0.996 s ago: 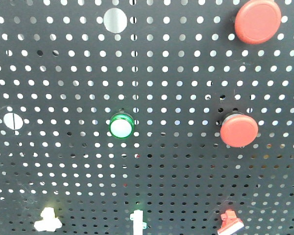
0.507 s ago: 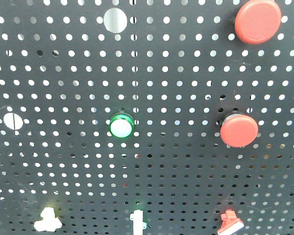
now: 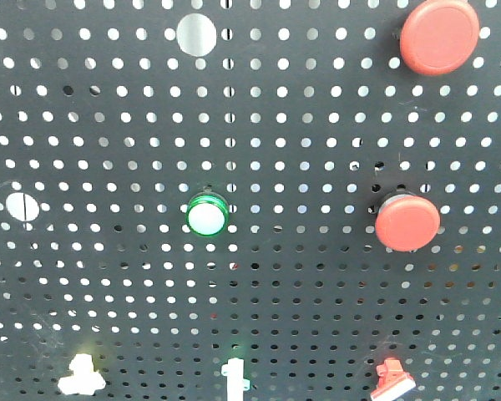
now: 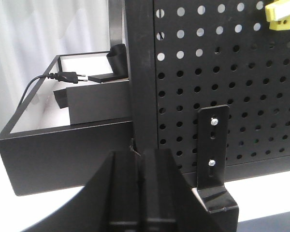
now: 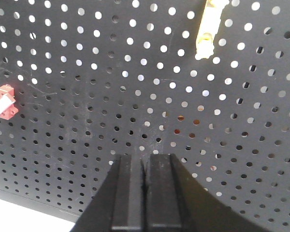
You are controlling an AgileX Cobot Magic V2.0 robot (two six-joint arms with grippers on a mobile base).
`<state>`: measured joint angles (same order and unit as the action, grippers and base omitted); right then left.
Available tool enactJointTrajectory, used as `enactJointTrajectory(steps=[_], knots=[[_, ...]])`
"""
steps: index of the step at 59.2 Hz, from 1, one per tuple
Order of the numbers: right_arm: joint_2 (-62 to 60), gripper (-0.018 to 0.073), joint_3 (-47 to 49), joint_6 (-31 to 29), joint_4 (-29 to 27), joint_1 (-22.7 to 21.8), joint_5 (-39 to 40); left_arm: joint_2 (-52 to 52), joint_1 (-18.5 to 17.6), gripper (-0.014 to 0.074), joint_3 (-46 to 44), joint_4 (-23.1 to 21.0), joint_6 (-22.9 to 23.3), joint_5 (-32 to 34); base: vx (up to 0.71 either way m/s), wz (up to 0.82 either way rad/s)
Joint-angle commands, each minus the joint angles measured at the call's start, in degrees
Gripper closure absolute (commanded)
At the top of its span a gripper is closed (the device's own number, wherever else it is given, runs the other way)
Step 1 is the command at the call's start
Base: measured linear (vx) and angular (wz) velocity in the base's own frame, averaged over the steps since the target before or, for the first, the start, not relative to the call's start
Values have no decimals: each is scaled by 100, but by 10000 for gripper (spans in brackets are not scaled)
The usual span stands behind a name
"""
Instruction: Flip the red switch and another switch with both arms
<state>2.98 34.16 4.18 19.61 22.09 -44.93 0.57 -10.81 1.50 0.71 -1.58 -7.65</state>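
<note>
1. Approach stage, by my read: neither arm touches a switch. The red switch (image 3: 392, 378) sits at the bottom right of the black pegboard (image 3: 317, 317) in the front view, untouched.
2. The right wrist view shows the red switch (image 5: 3, 102) at far left, well apart from the right gripper (image 5: 145, 193), whose jaws are pressed together with only a thin seam between them.
3. The left gripper (image 4: 141, 193) is also closed, holding nothing, low near the pegboard's left edge post (image 4: 141, 72) and a black bracket (image 4: 212, 154). A yellow switch (image 4: 280, 15) sits up at top right.
4. Next move, I judge: the right arm must shift left toward the red lever; the left must rise to a second switch, perhaps the white one (image 3: 82, 376).
5. Surface: a white tabletop (image 4: 261, 200) under the board, with an open black box (image 4: 63, 145) at left holding a power plug (image 4: 67, 76).
</note>
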Motion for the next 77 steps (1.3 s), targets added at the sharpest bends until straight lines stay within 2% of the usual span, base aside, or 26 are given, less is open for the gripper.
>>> enactJointTrajectory(steps=[1, 25, 33, 41, 47, 53, 59, 65, 77], knots=[[98, 565, 170, -9, 147, -28, 450, 116, 9, 594, 114, 0, 68, 414, 0, 0], [98, 565, 170, 4, 119, -28, 516, 116, 9, 594, 114, 0, 68, 414, 0, 0], [98, 565, -113, -161, -700, -33, 889, 116, 9, 594, 114, 0, 68, 414, 0, 0], [98, 565, -1357, -656, -1552, -91, 2153, 116, 9, 594, 114, 0, 68, 414, 0, 0], [81, 565, -2324, -495, -2108, -367, 3039, 116, 9, 594, 114, 0, 68, 414, 0, 0], [-91, 565, -2995, -98, -2196, -884, 3603, 111, 9, 594, 114, 0, 69, 414, 0, 0], [-453, 565, -3360, 143, -2062, -1444, 3696, 111, 9, 594, 114, 0, 69, 414, 0, 0], [-430, 565, -3570, 143, -2056, -1889, 3837, 111, 9, 594, 114, 0, 69, 414, 0, 0], [-431, 565, -3628, 134, -2006, -2372, 3859, 111, 9, 594, 114, 0, 69, 414, 0, 0]])
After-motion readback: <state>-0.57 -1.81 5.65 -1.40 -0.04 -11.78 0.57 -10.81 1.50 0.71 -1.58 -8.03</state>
